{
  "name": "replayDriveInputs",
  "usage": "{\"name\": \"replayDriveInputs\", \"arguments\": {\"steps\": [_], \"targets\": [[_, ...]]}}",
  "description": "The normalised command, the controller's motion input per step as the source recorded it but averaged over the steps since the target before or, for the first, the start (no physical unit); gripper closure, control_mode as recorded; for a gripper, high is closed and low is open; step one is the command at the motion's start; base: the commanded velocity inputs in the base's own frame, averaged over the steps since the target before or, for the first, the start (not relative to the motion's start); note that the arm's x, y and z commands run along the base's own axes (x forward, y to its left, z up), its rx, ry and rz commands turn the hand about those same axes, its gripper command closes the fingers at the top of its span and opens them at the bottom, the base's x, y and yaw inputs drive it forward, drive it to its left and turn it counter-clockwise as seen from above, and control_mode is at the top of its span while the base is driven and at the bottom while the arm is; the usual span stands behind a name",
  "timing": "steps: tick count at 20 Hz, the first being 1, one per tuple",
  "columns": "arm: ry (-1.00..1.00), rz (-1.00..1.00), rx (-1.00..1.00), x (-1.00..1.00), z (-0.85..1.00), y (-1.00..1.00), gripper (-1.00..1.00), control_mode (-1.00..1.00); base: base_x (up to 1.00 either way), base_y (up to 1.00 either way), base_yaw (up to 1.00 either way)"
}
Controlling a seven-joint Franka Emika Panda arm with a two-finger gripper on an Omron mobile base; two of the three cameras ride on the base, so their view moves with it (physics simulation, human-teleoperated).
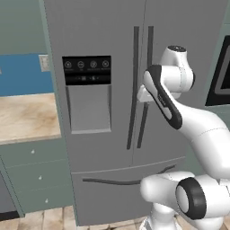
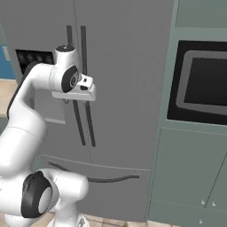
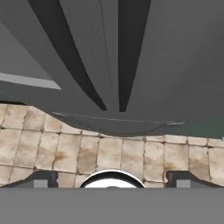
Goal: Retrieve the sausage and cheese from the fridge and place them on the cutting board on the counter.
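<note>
The grey fridge [image 1: 103, 45] [image 2: 124, 66] stands with both doors shut, so the sausage and the cheese are hidden. My gripper [image 3: 113, 177] is open, its fingertips [image 3: 43, 177] far apart with nothing between them. It points down along the fridge front, close in front of the two dark vertical door handles [image 1: 133, 90] [image 2: 84, 44] [image 3: 129, 52]. The white hand [image 2: 82, 91] [image 1: 143, 94] hovers at mid-handle height. A stretch of the beige counter [image 1: 27, 117] lies left of the fridge. The cutting board is out of view.
A curved dark drawer handle [image 1: 112, 182] [image 2: 102, 179] crosses the fridge's bottom drawer. A built-in black oven [image 2: 204, 84] sits in the green cabinet wall on the right. Green drawers [image 1: 36, 175] stand under the counter. Tiled floor [image 3: 109, 153] lies below.
</note>
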Motion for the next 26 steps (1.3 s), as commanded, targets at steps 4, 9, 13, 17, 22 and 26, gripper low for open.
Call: {"name": "replayDriveInputs", "arguments": {"steps": [4, 9, 13, 17, 22, 26], "targets": [[0.00, 0.00, 0.00, 0.00, 0.00, 0.00, -1.00, 1.00, -0.44, 0.01, 0.00], [0.00, 0.00, 0.00, 0.00, 0.00, 0.00, -1.00, 1.00, -0.01, 0.00, 0.00], [0.00, 0.00, 0.00, 0.00, 0.00, 0.00, -1.00, 1.00, 0.00, 0.11, 0.00], [-0.52, 0.00, 0.00, 0.00, 0.01, 0.04, -1.00, -1.00, 0.00, 0.00, 0.00], [-0.44, 0.00, 0.00, 0.31, 0.14, 0.00, -1.00, -1.00, 0.00, 0.00, 0.00], [-0.18, -0.08, 0.00, 0.66, 0.17, 0.00, -1.00, -1.00, 0.00, 0.00, 0.00]]}}
